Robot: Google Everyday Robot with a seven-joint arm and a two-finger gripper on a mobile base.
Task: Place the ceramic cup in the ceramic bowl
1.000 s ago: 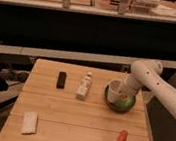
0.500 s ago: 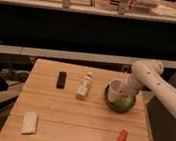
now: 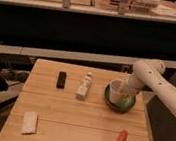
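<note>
The ceramic bowl (image 3: 118, 103), shallow and green inside, sits on the right side of the wooden table (image 3: 73, 118). The ceramic cup (image 3: 116, 87), small and white, stands upright over the bowl's left part, inside its rim. My gripper (image 3: 126, 95) comes in from the right on a white arm (image 3: 153, 81) and hangs over the bowl, right beside the cup's right side. Whether it still touches the cup is hidden.
A white bottle-shaped figure (image 3: 84, 85) stands left of the bowl. A black block (image 3: 61, 79) lies further left. An orange carrot (image 3: 120, 140) lies at the front right and a white packet (image 3: 30, 122) at the front left. A dark counter runs behind the table.
</note>
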